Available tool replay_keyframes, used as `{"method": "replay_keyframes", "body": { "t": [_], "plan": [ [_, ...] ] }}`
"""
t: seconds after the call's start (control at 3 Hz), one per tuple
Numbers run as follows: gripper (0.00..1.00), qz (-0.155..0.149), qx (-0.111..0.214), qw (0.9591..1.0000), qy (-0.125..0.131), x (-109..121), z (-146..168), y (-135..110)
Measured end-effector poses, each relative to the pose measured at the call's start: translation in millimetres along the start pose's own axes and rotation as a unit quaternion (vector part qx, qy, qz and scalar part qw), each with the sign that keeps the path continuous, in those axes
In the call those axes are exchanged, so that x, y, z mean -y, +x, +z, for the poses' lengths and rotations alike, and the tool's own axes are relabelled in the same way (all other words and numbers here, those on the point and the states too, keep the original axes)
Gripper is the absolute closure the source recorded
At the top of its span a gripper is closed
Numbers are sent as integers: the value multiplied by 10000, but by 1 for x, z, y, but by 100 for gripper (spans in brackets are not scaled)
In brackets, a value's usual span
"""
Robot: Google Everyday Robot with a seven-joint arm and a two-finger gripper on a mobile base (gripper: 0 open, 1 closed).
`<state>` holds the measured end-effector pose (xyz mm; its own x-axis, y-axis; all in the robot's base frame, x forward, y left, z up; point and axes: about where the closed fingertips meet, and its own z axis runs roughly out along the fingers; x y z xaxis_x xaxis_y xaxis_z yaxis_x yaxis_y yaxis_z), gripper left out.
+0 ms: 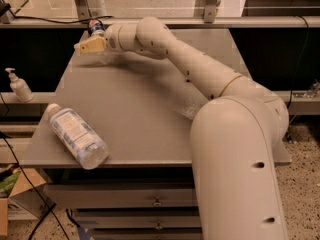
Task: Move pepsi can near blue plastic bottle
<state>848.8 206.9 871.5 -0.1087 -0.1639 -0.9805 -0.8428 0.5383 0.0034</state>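
Pump bottle stands off the table, left of it. Blue plastic bottle lies at the table's front-left edge. Pepsi can at the table's far-left corner, well apart from the bottle, open grey tabletop between them. My gripper is right at the can; open or closed, can't tell. My arm reaches across from the table's front-right.

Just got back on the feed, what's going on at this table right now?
The robot's arm is stretched across the grey table to its far left corner, with the hand right at the pepsi can. The blue plastic bottle lies on its side near the front left edge, well apart from the can. The can has not yet been brought near it.
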Motion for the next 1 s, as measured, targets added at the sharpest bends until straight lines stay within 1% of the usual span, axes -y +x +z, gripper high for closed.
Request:
{"method": "replay_keyframes", "body": {
  "t": [0.33,0.67,1.0],
  "plan": [
    [0,142,79,9997,182,-4,13,11],
    [0,220,235,9972,668,5,25,12],
    [0,183,327,9936,1067,14,26,7]
  ]
}}
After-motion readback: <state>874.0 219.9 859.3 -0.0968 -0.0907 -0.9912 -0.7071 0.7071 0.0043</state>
